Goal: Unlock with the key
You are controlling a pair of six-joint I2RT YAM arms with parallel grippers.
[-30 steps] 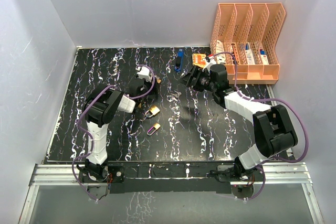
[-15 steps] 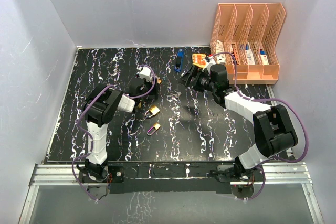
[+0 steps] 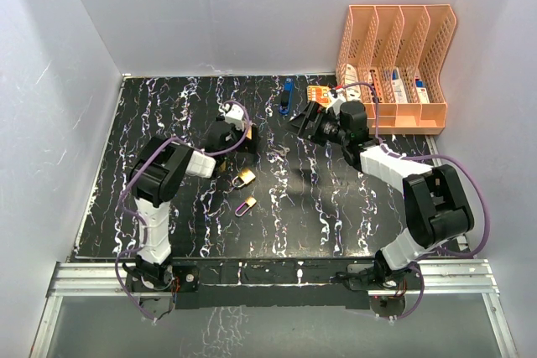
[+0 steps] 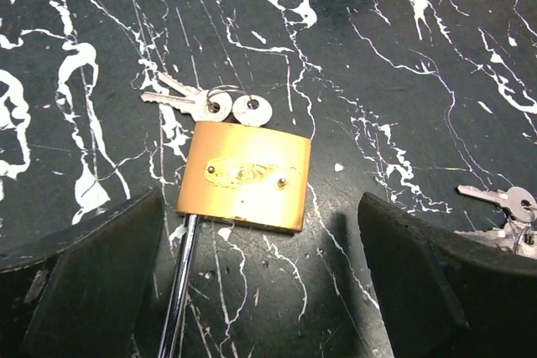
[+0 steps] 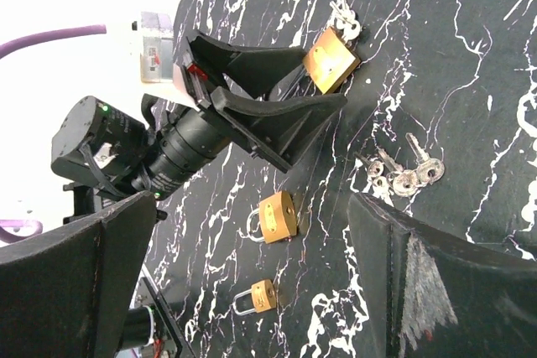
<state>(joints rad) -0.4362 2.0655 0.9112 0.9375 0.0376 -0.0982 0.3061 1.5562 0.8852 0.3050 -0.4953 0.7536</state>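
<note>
Black marbled table [image 3: 336, 207] with white walls around it is filling every view. Brass padlock [image 4: 243, 175] is lying flat on the table, left of centre, and its steel shackle [image 4: 179, 291] is pointing back at the left wrist camera. Keys [image 4: 205, 105] on a ring are lying at its far edge, opposite the shackle; can't tell if one is in the keyhole.

Left gripper [image 3: 242, 138] is hanging low over the padlock with its jaws spread wide. Its fingers [image 4: 92, 282] are sitting on either side of the padlock, clear of it, gripping nothing. Left arm is rising from its base, folding at the elbow and reaching its forearm right and away, wrist tipping down at the table.

Right gripper [image 3: 304, 121] is also gaping wide and holding nothing. It is pointing left toward the left gripper, with two padlocks in view between its fingers [image 5: 453, 282]. Right arm is bending at a high elbow near the table's right side and stretching its forearm left and far.

Loose key bunch [image 5: 401, 175] is lying between the two grippers. Two more padlocks [image 3: 244, 176] are lying nearer the bases, one just beyond the other. Blue object [image 3: 286, 96] is lying near the far edge. Orange rack [image 3: 394, 23] is standing in the far right corner, with small items in its slots.
</note>
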